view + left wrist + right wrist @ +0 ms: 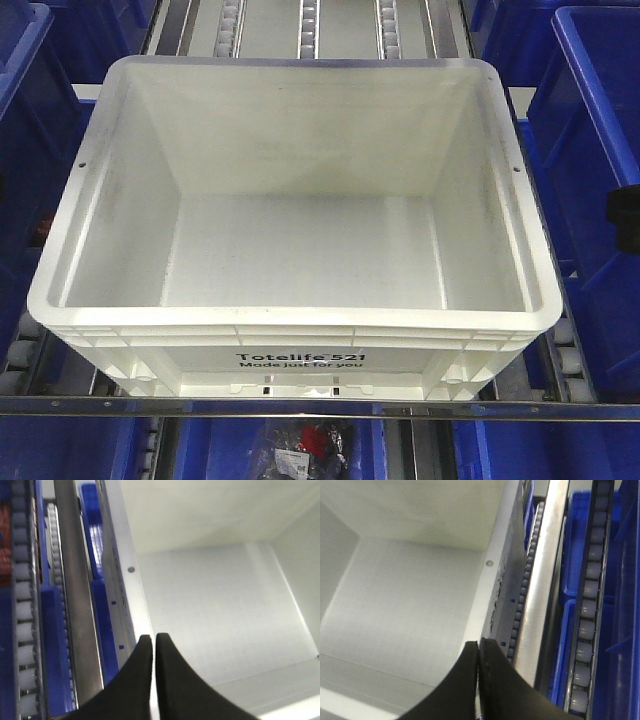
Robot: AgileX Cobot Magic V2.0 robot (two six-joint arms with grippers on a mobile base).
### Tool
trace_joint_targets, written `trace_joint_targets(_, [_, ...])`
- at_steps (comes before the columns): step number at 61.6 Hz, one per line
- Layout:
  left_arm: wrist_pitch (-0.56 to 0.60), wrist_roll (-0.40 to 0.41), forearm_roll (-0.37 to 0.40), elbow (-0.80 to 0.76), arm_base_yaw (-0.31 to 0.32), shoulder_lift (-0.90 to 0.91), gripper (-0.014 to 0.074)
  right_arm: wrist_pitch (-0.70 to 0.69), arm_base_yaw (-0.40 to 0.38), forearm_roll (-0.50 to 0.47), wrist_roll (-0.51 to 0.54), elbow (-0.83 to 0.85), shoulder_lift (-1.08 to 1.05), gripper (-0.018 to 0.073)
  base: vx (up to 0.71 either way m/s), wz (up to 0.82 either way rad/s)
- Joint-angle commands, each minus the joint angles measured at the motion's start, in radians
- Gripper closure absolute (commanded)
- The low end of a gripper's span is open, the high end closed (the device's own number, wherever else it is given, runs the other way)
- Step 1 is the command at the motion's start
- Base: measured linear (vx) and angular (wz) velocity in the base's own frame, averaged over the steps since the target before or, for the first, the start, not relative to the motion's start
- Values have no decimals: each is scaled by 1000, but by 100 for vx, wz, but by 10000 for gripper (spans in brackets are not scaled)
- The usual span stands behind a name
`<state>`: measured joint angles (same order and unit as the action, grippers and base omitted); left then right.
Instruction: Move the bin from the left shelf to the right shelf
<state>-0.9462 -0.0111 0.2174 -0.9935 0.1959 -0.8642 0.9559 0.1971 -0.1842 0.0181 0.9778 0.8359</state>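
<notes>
Bin [300, 250] lies lengthwise left-right, print facing camera, left hand [152, 641] and right hand [478, 646] shut out beyond its sides.

Before me, the roller shelf [100, 406] carries the white bin [300, 240], with blue bins [590, 150] on either side.

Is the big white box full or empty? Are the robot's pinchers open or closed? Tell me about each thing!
bin: upright, open on top, empty.
left gripper: shut, tips out to the left of the bin.
right gripper: shut, tips out to the right of the bin.
blue bin on the level below: holds a clear bag of small things.
</notes>
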Motion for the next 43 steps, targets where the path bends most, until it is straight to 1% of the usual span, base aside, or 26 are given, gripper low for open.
trace_joint_targets(1, [49, 6, 27, -33, 6, -24, 604, -61, -4, -9, 6, 34, 18, 566, 0, 0])
trace_joint_targets(9, [59, 5, 22, -33, 6, -34, 604, -64, -4, -5, 6, 34, 31, 566, 0, 0])
trace_joint_targets(17, [87, 0, 19, -33, 6, -34, 601, -103, -4, -7, 7, 34, 31, 563, 0, 0])
trace_joint_targets(20, [87, -14, 19, -33, 6, -34, 593, -104, -4, -9, 7, 34, 31, 552, 0, 0])
trace_joint_targets(25, [85, -67, 20, -33, 6, -34, 556, -102, -4, -9, 7, 34, 31, 511, 0, 0])
trace_joint_targets(31, [84, -97, 20, -33, 6, -34, 482, -100, -4, -9, 7, 34, 31, 421, 0, 0])
trace_joint_targets(34, [83, -98, 20, -33, 6, -34, 427, -98, -4, -9, 7, 34, 31, 352, 0, 0])
trace_joint_targets(39, [83, -98, 20, -33, 6, -34, 318, -98, -4, -9, 7, 34, 31, 208, 0, 0])
trace_joint_targets(43, [83, -98, 20, -33, 6, -34, 222, -98, -4, -9, 7, 34, 32, 67, 0, 0])
